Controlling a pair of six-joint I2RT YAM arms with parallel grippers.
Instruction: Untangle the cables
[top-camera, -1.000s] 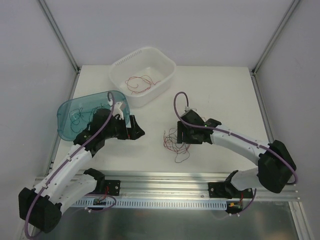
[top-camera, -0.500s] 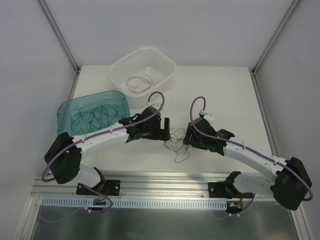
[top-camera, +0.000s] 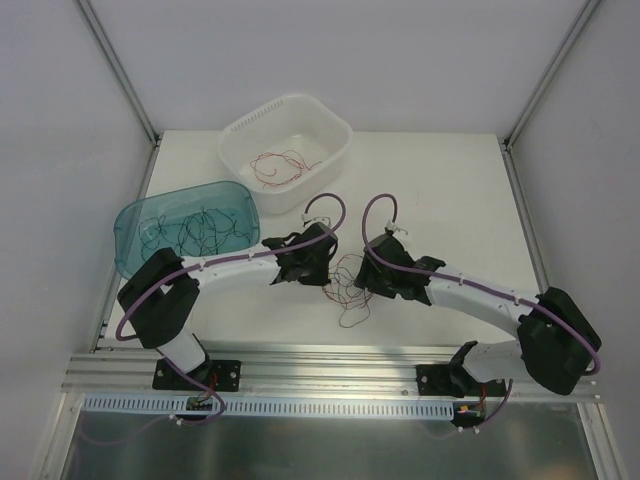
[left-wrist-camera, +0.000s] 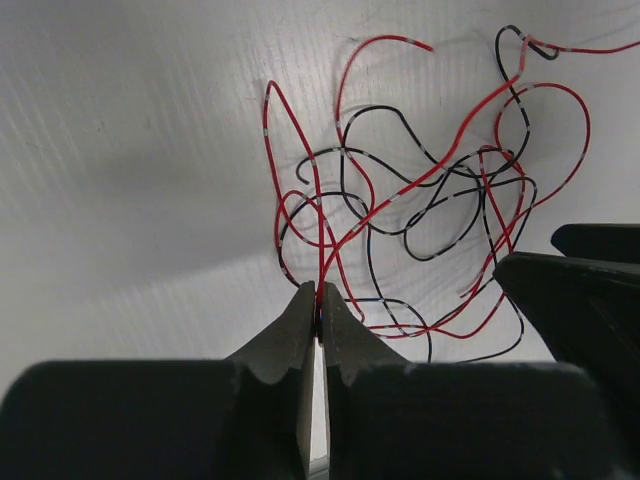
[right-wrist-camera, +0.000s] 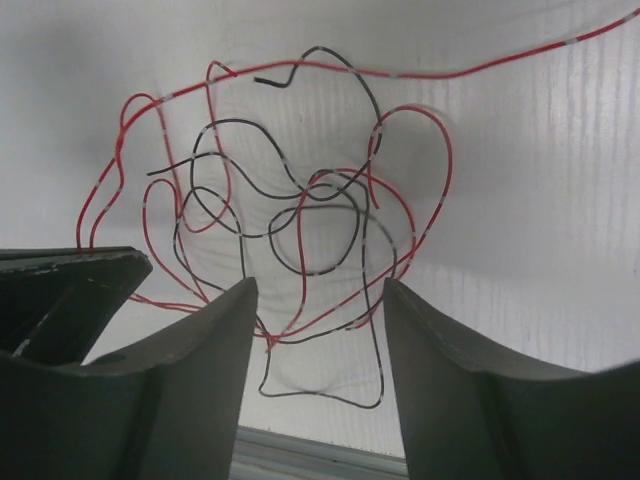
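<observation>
Where pinched — red cable (left-wrist-camera: 318, 235) vertical.

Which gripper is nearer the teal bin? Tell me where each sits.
Left. The left gripper is right of the teal bin, its jaws shut on a red strand of the cables; the right gripper is beyond that clump, farther right.

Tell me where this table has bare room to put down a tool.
Widest bare patch: the table right of the white basket, beyond the right arm. A smaller one: between the left arm and the front rail. Crowded: the middle, where the cables lie between left gripper and right gripper.
</observation>
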